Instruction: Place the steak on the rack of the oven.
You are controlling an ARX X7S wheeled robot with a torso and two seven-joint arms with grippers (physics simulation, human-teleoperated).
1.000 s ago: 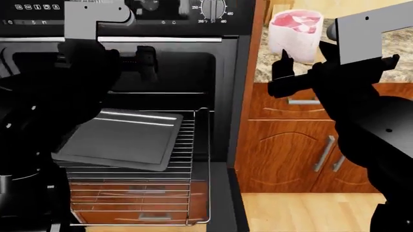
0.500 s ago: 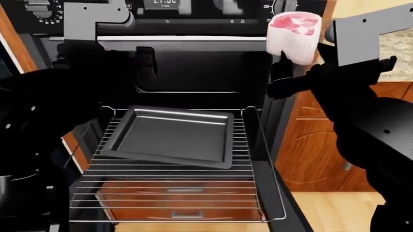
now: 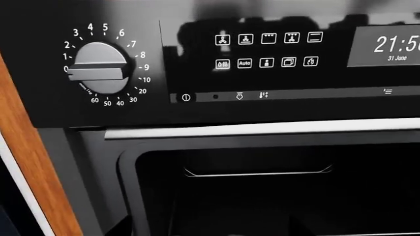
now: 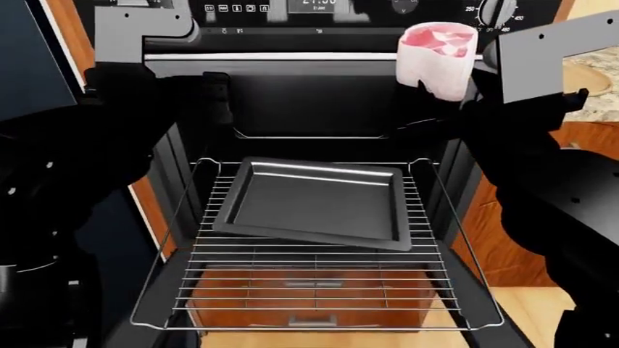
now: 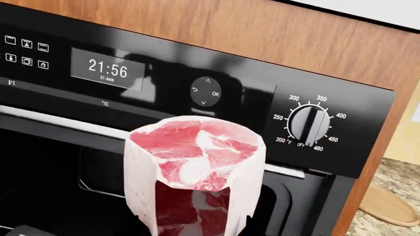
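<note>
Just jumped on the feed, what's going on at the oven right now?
The right hand holds the steak up in front of the oven, level with its control panel and above the right rear of the pulled-out rack. A dark baking tray lies across the back half of the rack, tilted; the front bars are bare. The left arm is raised near the oven's left side, and its hand's state can't be made out. The steak is not yet on the rack.

Rack [image 4: 309,283] drawn out near, before oven [image 4: 320,109]; baking tray [image 4: 314,203] on its far part. Steak [image 4: 437,58] above right far corner, seemingly clear of rack.
</note>
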